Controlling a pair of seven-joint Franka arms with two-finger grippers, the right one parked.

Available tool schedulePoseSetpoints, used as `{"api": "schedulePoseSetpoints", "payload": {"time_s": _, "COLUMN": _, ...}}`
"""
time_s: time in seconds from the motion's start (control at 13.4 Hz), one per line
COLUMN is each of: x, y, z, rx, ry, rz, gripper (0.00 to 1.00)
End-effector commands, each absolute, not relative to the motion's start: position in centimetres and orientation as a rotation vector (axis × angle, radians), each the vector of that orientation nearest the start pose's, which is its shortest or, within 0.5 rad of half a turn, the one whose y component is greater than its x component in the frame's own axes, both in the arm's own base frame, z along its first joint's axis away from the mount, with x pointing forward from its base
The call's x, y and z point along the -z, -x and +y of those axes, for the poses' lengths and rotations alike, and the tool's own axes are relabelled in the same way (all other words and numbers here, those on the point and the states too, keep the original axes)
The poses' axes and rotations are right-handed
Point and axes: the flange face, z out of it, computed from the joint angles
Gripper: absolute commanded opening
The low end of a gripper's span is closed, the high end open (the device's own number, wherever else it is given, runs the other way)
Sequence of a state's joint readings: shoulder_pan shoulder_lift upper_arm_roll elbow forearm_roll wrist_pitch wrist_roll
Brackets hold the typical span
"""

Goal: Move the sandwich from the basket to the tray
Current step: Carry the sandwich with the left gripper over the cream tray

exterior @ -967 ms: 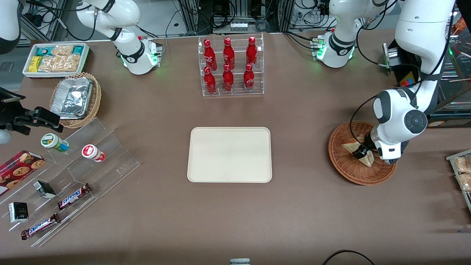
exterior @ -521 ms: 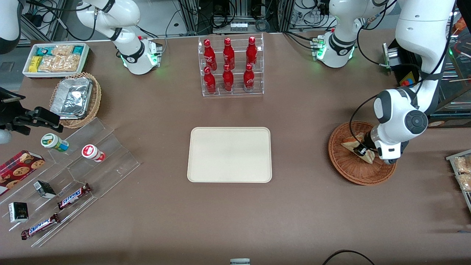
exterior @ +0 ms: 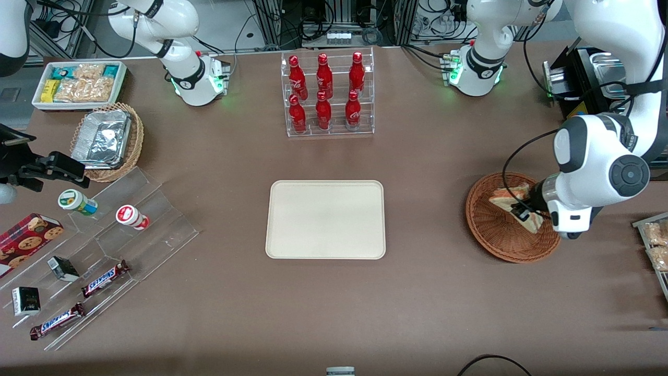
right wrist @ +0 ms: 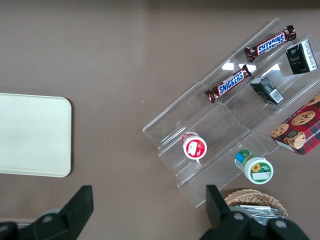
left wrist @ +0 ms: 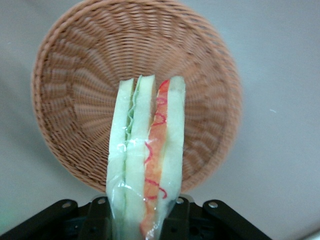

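The sandwich (exterior: 514, 202) (left wrist: 146, 150), a wrapped wedge of pale bread with red and green filling, hangs above the reddish-brown wicker basket (exterior: 490, 235) (left wrist: 75, 90) toward the working arm's end of the table. My gripper (exterior: 523, 211) (left wrist: 137, 220) is shut on the sandwich, one black finger on each bread face. The wedge is clear of the basket's floor in the left wrist view. The cream tray (exterior: 325, 219) (right wrist: 30, 135) lies flat near the table's middle, with nothing on it.
A clear rack of red bottles (exterior: 327, 94) stands farther from the front camera than the tray. Toward the parked arm's end are a tan basket with a foil container (exterior: 107, 140), a white bin of snacks (exterior: 78, 83) and a clear stepped stand (exterior: 120, 230) with snack bars and cups.
The gripper has risen with the sandwich held in it, lifting the wedge off the basket's floor. The arm's wrist has drifted toward the working arm's end.
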State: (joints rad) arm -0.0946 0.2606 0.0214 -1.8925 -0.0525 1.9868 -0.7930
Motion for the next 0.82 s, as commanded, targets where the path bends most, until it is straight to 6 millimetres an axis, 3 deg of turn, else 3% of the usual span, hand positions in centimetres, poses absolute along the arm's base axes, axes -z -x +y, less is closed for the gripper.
{"api": "schedulePoseSetpoints", "payload": {"time_s": 0.0, "x": -34.6, "y": -60.7, "z": -11.4, "rx": -0.266, "ry": 2.93, "rz": -0.993, "gripper": 0.3}}
{"api": "schedulePoseSetpoints", "payload": {"time_s": 0.22, "x": -33.2, "y": -60.8, "z": -18.2, "rx": -0.252, "ry": 2.966, "rz": -0.805, "gripper": 0.29}}
{"api": "schedulePoseSetpoints", "payload": {"time_s": 0.45, "x": -31.9, "y": -60.3, "z": -23.7, "rx": -0.214, "ry": 3.014, "rz": -0.663, "gripper": 0.28}}
{"api": "schedulePoseSetpoints", "payload": {"time_s": 0.74, "x": -28.1, "y": -58.3, "z": -34.4, "rx": -0.152, "ry": 3.119, "rz": -0.383, "gripper": 0.29}}
